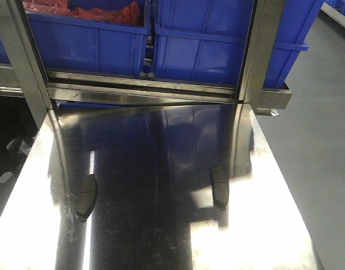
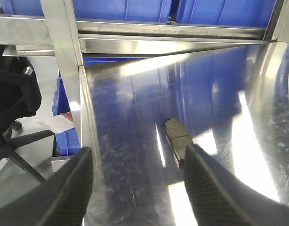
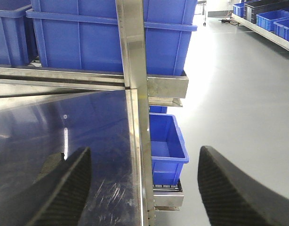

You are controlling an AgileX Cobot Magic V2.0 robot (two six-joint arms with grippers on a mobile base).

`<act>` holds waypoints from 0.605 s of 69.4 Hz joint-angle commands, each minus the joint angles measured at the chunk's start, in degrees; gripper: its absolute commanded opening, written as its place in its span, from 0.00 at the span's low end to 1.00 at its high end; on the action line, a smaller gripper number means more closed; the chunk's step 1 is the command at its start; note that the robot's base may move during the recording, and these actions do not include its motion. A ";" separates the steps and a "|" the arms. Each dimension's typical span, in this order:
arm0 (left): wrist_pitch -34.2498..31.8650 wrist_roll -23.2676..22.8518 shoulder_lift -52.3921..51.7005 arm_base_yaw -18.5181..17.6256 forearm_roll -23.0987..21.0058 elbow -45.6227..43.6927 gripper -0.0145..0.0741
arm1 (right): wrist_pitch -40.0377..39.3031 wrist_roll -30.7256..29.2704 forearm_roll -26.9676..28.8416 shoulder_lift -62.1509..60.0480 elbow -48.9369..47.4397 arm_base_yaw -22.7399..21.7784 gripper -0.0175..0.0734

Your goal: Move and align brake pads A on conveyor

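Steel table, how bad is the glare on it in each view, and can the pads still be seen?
Front view: the table mirrors the blue bins, white streaks down both sides, left pad and right pad dark but soft-edged. Left wrist view: white patches flank the left pad, outline clear. Right wrist view: one thin streak, scratches sharp, right pad partly seen beside the left finger.

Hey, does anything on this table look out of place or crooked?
The left brake pad and right brake pad lie far apart on the steel table, angled differently, not lined up. Nothing looks spilled or broken.
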 commanded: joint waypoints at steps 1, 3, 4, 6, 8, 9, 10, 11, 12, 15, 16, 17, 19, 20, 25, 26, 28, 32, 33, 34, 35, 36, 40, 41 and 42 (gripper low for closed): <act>-4.38 -0.23 0.76 -0.07 -0.66 -1.53 0.61 | -4.39 -0.34 -0.34 0.50 -1.62 -0.14 0.71; -4.38 -0.23 0.76 -0.07 -0.66 -1.53 0.61 | -4.39 -0.34 -0.34 0.50 -1.62 -0.14 0.71; -4.38 -0.23 0.76 -0.07 -0.66 -1.53 0.61 | -4.39 -0.34 -0.34 0.50 -1.62 -0.14 0.71; -4.38 -0.23 0.76 -0.07 -0.66 -1.53 0.61 | -4.39 -0.34 -0.34 0.50 -1.62 -0.14 0.71; -4.38 -0.23 0.76 -0.07 -0.66 -1.53 0.61 | -4.39 -0.34 -0.34 0.50 -1.62 -0.14 0.71; -4.38 -0.23 0.76 -0.07 -0.66 -1.53 0.61 | -4.39 -0.34 -0.34 0.50 -1.62 -0.14 0.71; -4.38 -0.23 0.76 -0.07 -0.66 -1.53 0.61 | -4.39 -0.34 -0.34 0.50 -1.62 -0.14 0.71; -4.38 -0.23 0.76 -0.07 -0.66 -1.53 0.61 | -4.39 -0.34 -0.34 0.50 -1.62 -0.14 0.71; -4.38 -0.23 0.76 -0.07 -0.66 -1.53 0.61 | -4.39 -0.34 -0.34 0.50 -1.62 -0.14 0.71; -4.38 -0.23 0.76 -0.07 -0.66 -1.53 0.61 | -4.39 -0.34 -0.34 0.50 -1.62 -0.14 0.71; -4.38 -0.23 0.76 -0.07 -0.66 -1.53 0.61 | -4.39 -0.34 -0.34 0.50 -1.62 -0.14 0.71; -4.38 -0.23 0.76 -0.07 -0.66 -1.53 0.61 | -4.39 -0.34 -0.34 0.50 -1.62 -0.14 0.71; -4.38 -0.23 0.76 -0.07 -0.66 -1.53 0.61 | -4.39 -0.34 -0.34 0.50 -1.62 -0.14 0.71; -4.38 -0.23 0.76 -0.07 -0.66 -1.53 0.61 | -4.39 -0.34 -0.34 0.50 -1.62 -0.14 0.71; -4.38 -0.23 0.76 -0.07 -0.66 -1.53 0.61 | -4.39 -0.34 -0.34 0.50 -1.62 -0.14 0.71; -4.38 -0.23 0.76 -0.07 -0.66 -1.53 0.61 | -4.39 -0.34 -0.34 0.50 -1.62 -0.14 0.71; -4.38 -0.23 0.76 -0.07 -0.66 -1.53 0.61 | -4.39 -0.34 -0.34 0.50 -1.62 -0.14 0.71; -4.38 -0.23 0.76 -0.07 -0.66 -1.53 0.61 | -4.39 -0.34 -0.34 0.50 -1.62 -0.14 0.71; -4.38 -0.23 0.76 -0.07 -0.66 -1.53 0.61 | -4.39 -0.34 -0.34 0.50 -1.62 -0.14 0.71; -4.38 -0.23 0.76 -0.07 -0.66 -1.53 0.61 | -4.39 -0.34 -0.34 0.50 -1.62 -0.14 0.71; -4.38 -0.23 0.76 -0.07 -0.66 -1.53 0.61 | -4.39 -0.34 -0.34 0.50 -1.62 -0.14 0.71; -4.38 -0.23 0.76 -0.07 -0.66 -1.53 0.61 | -4.39 -0.34 -0.34 0.50 -1.62 -0.14 0.71; -4.38 -0.23 0.76 -0.07 -0.66 -1.53 0.61 | -4.39 -0.34 -0.34 0.50 -1.62 -0.14 0.71; -4.38 -0.23 0.76 -0.07 -0.66 -1.53 0.61 | -4.39 -0.34 -0.34 0.50 -1.62 -0.14 0.71; -4.38 -0.23 0.76 -0.07 -0.66 -1.53 0.61 | -4.39 -0.34 -0.34 0.50 -1.62 -0.14 0.71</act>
